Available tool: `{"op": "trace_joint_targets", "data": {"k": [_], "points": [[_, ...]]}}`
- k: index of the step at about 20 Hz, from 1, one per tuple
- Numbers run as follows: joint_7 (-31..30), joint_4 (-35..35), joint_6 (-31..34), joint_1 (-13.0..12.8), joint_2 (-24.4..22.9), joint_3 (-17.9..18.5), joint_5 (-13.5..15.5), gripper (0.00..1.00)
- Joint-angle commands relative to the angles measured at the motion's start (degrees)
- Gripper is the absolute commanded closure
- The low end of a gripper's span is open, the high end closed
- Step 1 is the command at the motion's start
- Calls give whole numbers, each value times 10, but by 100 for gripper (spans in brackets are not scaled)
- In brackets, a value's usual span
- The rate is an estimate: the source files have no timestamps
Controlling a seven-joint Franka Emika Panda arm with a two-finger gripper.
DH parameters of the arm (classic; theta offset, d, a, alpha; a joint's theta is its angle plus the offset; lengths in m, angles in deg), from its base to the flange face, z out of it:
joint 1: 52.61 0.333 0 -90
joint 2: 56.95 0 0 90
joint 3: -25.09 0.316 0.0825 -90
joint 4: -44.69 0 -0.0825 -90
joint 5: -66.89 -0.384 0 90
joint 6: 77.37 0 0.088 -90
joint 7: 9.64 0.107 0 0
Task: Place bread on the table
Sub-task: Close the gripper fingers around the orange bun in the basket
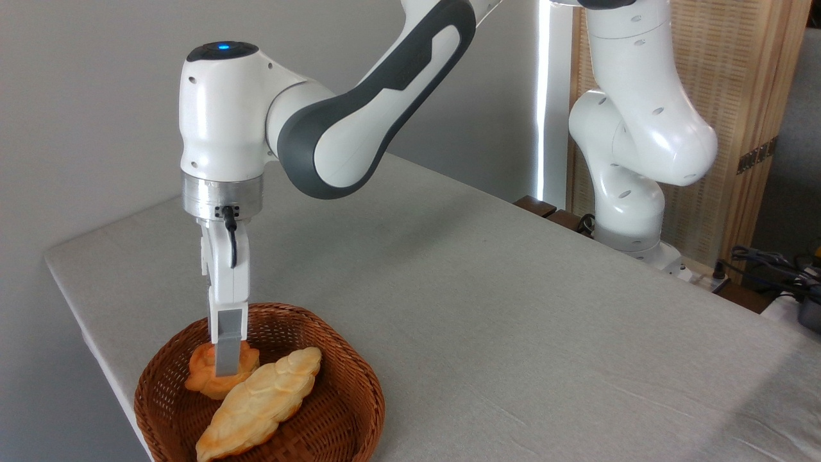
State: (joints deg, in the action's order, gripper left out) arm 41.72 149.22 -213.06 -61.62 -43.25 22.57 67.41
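1. Table [513,308]: a large rectangular top covered in plain light grey cloth, running from the lower left of the view to the right edge, with its near left corner jutting toward the grey wall.
2. Panda arm [359,109]: white with dark grey joint covers, its base standing at the far right edge of the table and its links arching across to the left. A blue light shows on top of the wrist housing, and a black cable runs down the side of the hand.
3. Wicker basket [346,410]: brown, round and shallow, sitting on the near left corner of the table, partly cut off by the bottom of the view.
4. Braided loaf [263,401]: long, pale golden, lying diagonally in the basket, its upper end just beside the bun.
5. Bread [205,378]: a small orange-golden bun with a lobed top, lying in the back left part of the basket, not on the cloth.
6. Gripper [228,366]: pointing straight down into the basket, seen edge-on. One grey finger [228,350] stands in front of the bun and reaches down onto it. The other finger is hidden behind the first, so I cannot tell how far apart the jaws stand or whether they have hold of the bun.
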Motion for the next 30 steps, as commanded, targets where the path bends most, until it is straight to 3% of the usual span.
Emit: {"op": "trace_joint_targets", "data": {"k": [1,11,13,16,18,30], "points": [[19,-4,-12,1,12,0,1,5],[23,-4,-12,5,16,4,1,5],[23,-4,-13,5,16,4,1,13],[23,-4,-21,6,19,5,1,36],[23,-4,-21,6,20,5,1,46],[23,-5,-23,7,20,6,1,47]]}}
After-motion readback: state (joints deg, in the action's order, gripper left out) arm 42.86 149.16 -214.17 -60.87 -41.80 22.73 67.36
